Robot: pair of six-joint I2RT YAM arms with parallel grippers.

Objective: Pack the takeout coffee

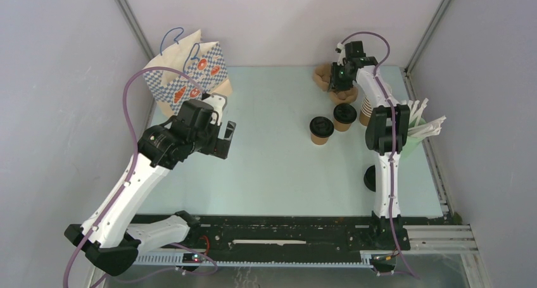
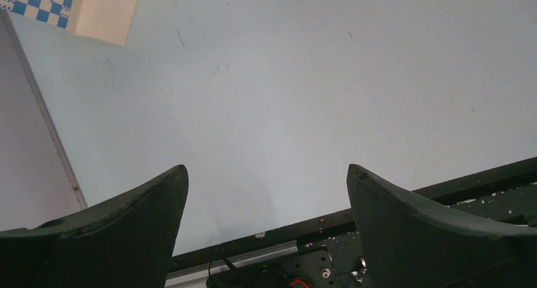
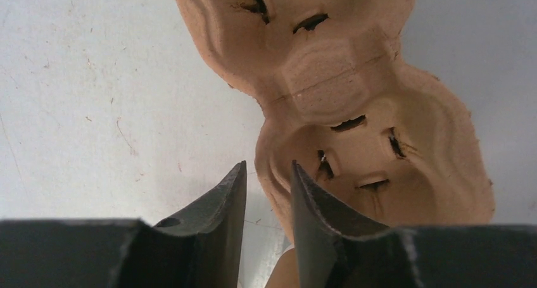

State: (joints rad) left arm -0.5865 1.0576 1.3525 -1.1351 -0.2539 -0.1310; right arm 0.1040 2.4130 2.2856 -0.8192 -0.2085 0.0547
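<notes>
Two takeout coffee cups, brown paper with black lids, stand side by side right of the table's middle: one [image 1: 321,130] in front, the other [image 1: 344,116] behind it. Just behind them at the far edge lies a brown pulp cup carrier [image 1: 328,79] [image 3: 354,92]. My right gripper [image 1: 341,85] [image 3: 269,164] is over the carrier's near well, jaws narrowly apart astride the rim, one finger inside the well and one outside. A sliver of table shows beside the outer finger. My left gripper [image 1: 226,138] [image 2: 267,169] hangs wide open and empty over bare table at the left.
A blue-checked paper bag [image 1: 190,73] [image 2: 95,9] stands open at the back left. A tall stack of lidless brown cups [image 1: 366,111] is beside the right arm. Loose black lids [image 1: 370,178] lie near its base, and paper-wrapped straws [image 1: 423,125] sit at the right edge.
</notes>
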